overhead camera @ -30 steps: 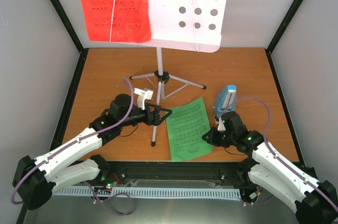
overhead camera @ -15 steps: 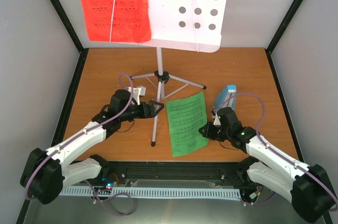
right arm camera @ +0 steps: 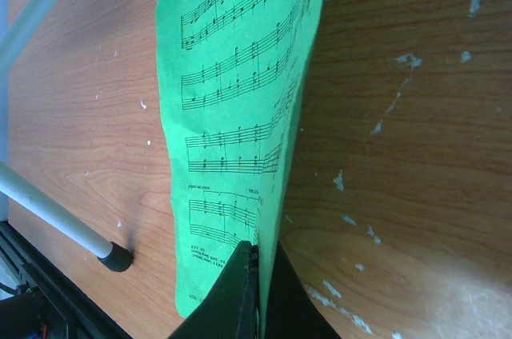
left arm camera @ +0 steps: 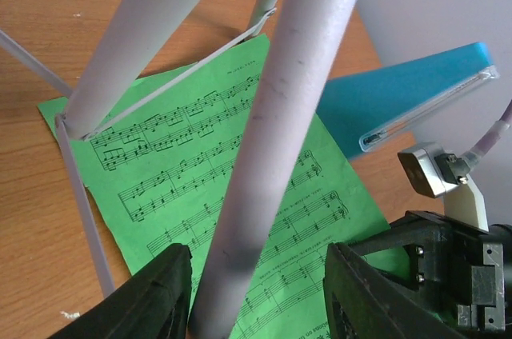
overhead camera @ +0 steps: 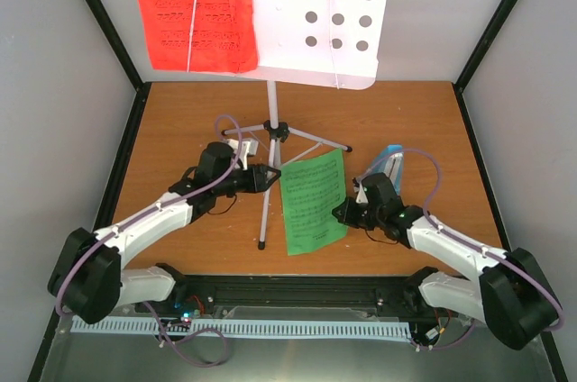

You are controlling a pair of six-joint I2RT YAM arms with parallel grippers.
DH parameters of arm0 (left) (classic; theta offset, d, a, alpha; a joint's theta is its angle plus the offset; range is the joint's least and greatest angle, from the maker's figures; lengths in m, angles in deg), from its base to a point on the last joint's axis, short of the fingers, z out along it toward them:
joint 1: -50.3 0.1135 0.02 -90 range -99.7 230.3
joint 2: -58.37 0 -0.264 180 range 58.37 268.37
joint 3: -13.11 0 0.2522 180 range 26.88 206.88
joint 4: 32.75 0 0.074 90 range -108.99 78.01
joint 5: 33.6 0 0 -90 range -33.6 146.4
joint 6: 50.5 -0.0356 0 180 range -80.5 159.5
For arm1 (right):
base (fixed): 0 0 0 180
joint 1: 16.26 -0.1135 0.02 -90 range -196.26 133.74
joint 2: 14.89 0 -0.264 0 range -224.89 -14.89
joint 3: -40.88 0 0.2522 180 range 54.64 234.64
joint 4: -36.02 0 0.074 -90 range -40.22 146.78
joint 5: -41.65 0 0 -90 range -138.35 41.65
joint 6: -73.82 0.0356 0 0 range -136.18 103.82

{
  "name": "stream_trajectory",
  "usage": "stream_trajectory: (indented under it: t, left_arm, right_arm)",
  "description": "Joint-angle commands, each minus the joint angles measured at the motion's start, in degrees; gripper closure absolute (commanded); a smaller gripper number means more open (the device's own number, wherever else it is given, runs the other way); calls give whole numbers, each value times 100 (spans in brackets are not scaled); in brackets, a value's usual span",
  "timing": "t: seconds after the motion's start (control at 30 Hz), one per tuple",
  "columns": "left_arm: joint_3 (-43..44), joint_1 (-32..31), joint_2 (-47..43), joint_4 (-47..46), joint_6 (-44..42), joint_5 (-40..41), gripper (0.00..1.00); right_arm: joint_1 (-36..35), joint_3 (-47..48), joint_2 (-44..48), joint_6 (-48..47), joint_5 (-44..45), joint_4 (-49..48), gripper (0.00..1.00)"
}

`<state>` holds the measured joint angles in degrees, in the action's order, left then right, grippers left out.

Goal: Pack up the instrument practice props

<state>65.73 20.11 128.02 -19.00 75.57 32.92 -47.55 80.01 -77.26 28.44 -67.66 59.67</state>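
The music stand has a white hole-punched desk (overhead camera: 315, 13) with a red sheet (overhead camera: 194, 8) on it, above silver tripod legs (overhead camera: 270, 130). My left gripper (overhead camera: 269, 177) straddles the front leg (left arm camera: 264, 163). Its jaws are open, with the tube near the left finger (left arm camera: 152, 291) and a gap on the other side. The green sheet (overhead camera: 311, 202) lies right of that leg, its right edge lifted. My right gripper (overhead camera: 341, 213) is shut on this edge (right arm camera: 260, 275). The blue metronome (overhead camera: 389, 164) stands just behind the right arm.
Grey walls and black frame posts (overhead camera: 113, 31) close in the wooden table (overhead camera: 180, 121) on three sides. A black rail (overhead camera: 297, 292) runs along the near edge. The front leg's black-capped foot (right arm camera: 116, 257) rests left of the green sheet.
My left gripper has moved farther in along the front leg and its jaws have narrowed round the tube. The right gripper has dragged the green sheet leftward, toward the leg.
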Motion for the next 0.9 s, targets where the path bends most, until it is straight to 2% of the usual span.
stream_trajectory:
  t: [0.0,0.1,0.2,0.27,0.4,0.67,0.77,0.87]
  left_arm:
    - [276,31,144,-241,-145,51,56]
    - [307,32,250,-286,-141,63,63]
    - [323,31,319,-290,-146,135,77]
    - [328,32,359,-304,-119,198,87]
    - [416,31,502,-375,-118,212,97]
    - [706,32,1079,-819,14,16,100]
    - [878,31,1434,-1112,169,-260,100]
    - [1135,31,1767,-1219,208,-451,100]
  right_arm:
    - [-47,218,-284,-157,-111,-338,96]
    - [-52,316,-359,-282,-59,-368,96]
    - [-53,474,-328,-525,172,-117,92]
    - [-53,562,-265,-642,323,85,83]
    - [-53,647,4,-796,600,458,52]
    - [-53,954,777,-1125,1227,1272,22]
    - [-48,1023,1044,-1240,1033,1194,14]
    - [-53,1164,1218,-1280,927,1227,11]
